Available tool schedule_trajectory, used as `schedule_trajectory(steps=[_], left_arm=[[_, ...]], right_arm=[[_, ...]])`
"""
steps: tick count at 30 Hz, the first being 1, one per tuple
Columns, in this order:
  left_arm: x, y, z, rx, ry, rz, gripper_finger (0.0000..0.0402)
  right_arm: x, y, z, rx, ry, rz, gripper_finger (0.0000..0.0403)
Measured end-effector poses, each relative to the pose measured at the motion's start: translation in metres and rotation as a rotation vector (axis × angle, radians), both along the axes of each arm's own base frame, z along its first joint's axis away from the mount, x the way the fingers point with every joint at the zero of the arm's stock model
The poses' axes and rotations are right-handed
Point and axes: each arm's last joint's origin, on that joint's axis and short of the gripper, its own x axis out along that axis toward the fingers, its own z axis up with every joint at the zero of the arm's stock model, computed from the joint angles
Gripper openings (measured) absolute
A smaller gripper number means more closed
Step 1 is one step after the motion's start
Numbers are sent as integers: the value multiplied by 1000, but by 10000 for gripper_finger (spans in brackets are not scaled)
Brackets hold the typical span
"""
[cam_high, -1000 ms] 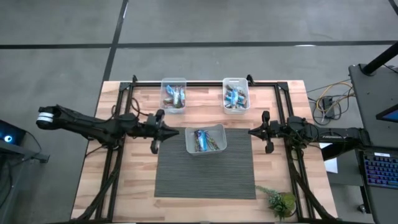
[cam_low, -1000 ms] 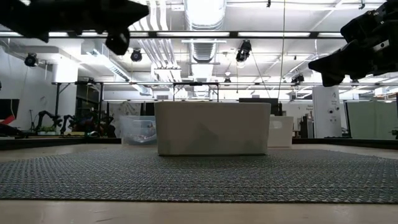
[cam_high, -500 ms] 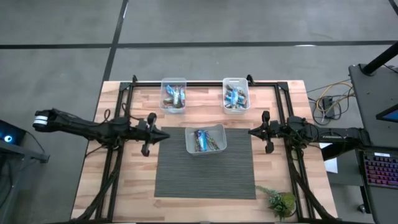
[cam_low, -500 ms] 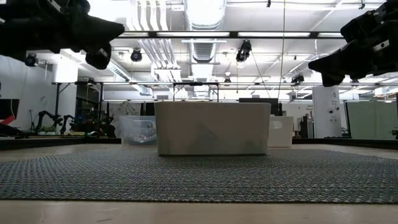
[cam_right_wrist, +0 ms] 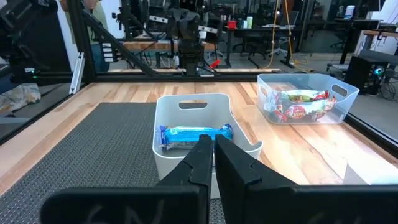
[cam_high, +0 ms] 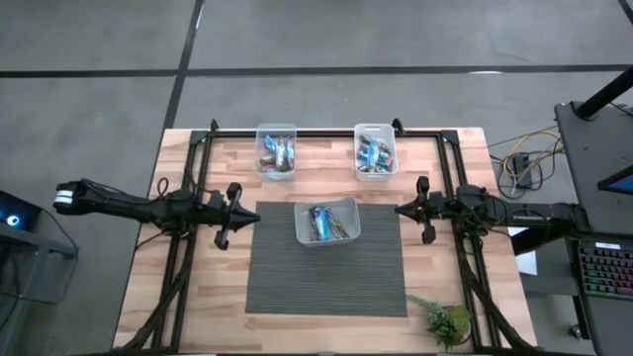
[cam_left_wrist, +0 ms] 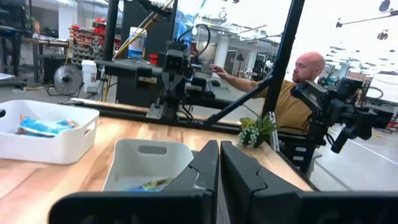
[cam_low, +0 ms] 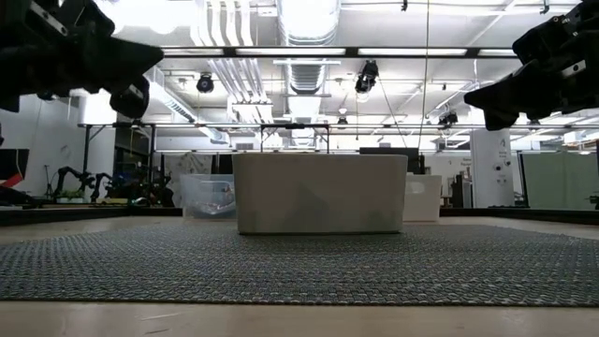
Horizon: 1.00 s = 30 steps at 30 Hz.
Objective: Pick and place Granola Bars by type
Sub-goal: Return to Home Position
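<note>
Likely homing: left gripper (cam_high: pixel 240 213) and right gripper (cam_high: pixel 401 209) closed, empty, at the mat's (cam_high: pixel 326 272) side edges (granola bars (cam_high: pixel 321 222) binned); next, park.

Middle bin (cam_high: pixel 351 230) sits on the mat (cam_high: pixel 326 279), at its far edge, with bars (cam_high: pixel 318 222) inside. Behind the bin, by the far edge of the table (cam_high: pixel 218 307): left tub (cam_high: pixel 276 128) back-left, right tub (cam_high: pixel 376 128) back-right, each holding bars. Plant (cam_high: pixel 445 319) is front-right of the bin, off the mat. Left gripper (cam_high: pixel 255 217) hangs left of the bin, right gripper (cam_high: pixel 398 209) right of it, both apart from it.
</note>
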Motion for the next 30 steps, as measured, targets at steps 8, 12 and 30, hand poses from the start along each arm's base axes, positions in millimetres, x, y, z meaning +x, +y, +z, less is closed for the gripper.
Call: schedule_trajectory(steps=[8,12,30], left_arm=[[-4,1,-9,19,40,4,0],[-7,1,-10,38,55,3,0],[-23,2,-15,43,97,2,0]], right_arm=[[0,0,0,0,0,0,9],[0,0,0,0,0,0,9],[0,0,0,0,0,0,9]])
